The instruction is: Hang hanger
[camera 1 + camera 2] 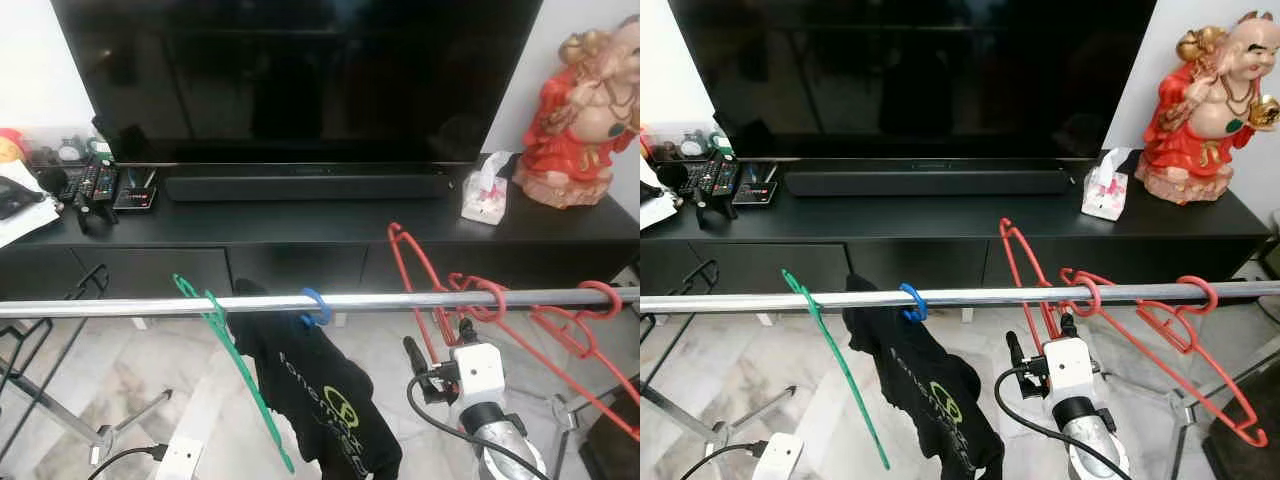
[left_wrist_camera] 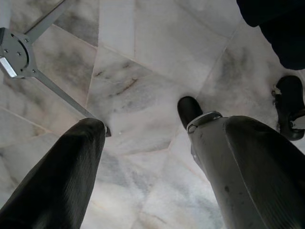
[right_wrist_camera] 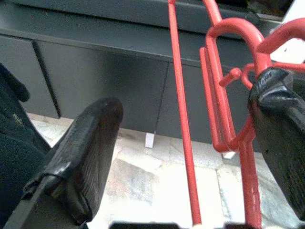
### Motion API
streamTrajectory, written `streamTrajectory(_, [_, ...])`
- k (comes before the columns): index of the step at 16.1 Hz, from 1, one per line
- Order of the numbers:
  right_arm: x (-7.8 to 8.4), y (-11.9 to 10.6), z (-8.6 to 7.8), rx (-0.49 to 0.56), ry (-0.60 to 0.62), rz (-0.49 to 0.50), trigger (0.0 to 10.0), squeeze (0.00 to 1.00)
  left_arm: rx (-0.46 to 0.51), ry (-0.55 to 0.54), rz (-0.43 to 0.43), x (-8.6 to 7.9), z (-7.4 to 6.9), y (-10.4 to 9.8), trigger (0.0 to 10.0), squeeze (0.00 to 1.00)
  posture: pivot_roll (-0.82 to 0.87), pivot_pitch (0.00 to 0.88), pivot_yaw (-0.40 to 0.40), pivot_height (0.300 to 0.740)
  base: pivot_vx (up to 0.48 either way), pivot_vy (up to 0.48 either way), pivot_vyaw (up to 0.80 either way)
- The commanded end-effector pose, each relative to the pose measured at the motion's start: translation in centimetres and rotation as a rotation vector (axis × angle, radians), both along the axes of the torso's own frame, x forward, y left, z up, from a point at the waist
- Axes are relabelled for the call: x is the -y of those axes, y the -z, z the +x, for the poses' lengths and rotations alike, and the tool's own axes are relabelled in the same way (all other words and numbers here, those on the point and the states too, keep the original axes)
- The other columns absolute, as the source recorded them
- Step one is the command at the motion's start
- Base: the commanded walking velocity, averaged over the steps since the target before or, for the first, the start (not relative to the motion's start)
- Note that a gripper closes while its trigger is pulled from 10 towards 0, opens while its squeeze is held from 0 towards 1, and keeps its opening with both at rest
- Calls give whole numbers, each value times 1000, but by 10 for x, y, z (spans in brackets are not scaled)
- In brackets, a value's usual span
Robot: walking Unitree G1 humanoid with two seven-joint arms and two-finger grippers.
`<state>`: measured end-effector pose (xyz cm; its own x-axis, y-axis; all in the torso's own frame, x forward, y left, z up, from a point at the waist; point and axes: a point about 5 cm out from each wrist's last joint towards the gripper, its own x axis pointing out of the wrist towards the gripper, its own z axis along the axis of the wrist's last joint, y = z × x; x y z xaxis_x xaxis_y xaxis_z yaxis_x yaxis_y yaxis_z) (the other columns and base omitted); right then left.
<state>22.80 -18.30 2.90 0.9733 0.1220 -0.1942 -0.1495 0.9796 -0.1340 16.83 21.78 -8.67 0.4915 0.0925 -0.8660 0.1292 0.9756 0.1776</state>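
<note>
Overhead, chrome rail (image 1: 330, 300) spanning the head views, both ends cut off. Hung on it: green hanger (image 1: 235, 375), blue hook (image 1: 316, 305) carrying black shirt (image 1: 320, 400), two red hangers, one (image 1: 415, 285) tilted above the rail, hook over it. Right gripper (image 3: 186, 152) raised just below, fingers (image 3: 83, 157) spread, red hanger between them, contact hard to judge. Left gripper (image 2: 145, 157) aimed at marble floor (image 2: 143, 71), fingers apart, empty. Behind: black desk (image 1: 330, 225), television (image 1: 300, 75), red statue (image 1: 585, 115) cropped.
</note>
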Motion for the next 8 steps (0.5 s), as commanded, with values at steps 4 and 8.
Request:
streamTrajectory(4, [19,0,4,17,119,3,10000,0,-34,-29,15,-10,-13,3,10000,0,-123,0,-56,740,0,0,0])
streamTrajectory(8, [32,-7,0,83,222,18,10000,0,-60,-36,15,-14,-24,7,10000,0,-155,0,-33,740,0,0,0])
